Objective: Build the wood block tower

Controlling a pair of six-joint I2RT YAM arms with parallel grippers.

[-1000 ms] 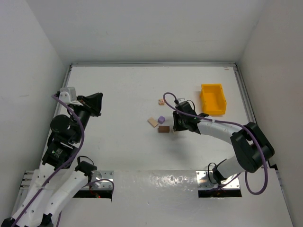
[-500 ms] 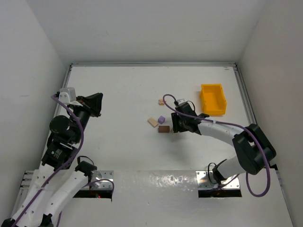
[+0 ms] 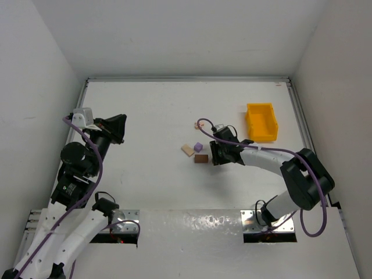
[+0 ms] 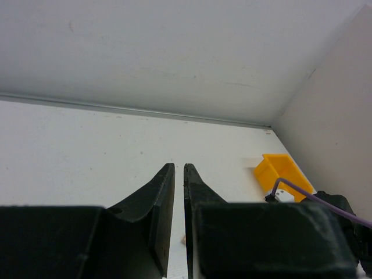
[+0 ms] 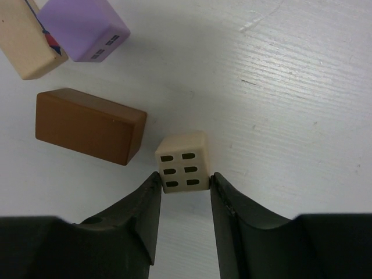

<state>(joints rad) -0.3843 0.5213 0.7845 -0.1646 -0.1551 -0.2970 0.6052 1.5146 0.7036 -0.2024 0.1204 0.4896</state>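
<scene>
Since a second ago the right hand (image 5: 185, 181) has edged left toward the loose blocks; its fingertips now pinch the near end of the cream slotted block (image 5: 181, 161), which sits on the desk (image 3: 145, 116) just beside the dark brown block (image 5: 87, 125); purple block (image 5: 84, 26) and tan block (image 5: 26, 40) lie beyond. Picking is in hand; next comes a lift, then setting it squarely on the brown base. The left hand (image 4: 179, 167) hovers well apart, narrow and holding nothing.

Plain white walls (image 3: 174, 35) enclose a white table (image 3: 145, 116) edged by a metal rail (image 3: 186, 78).
</scene>
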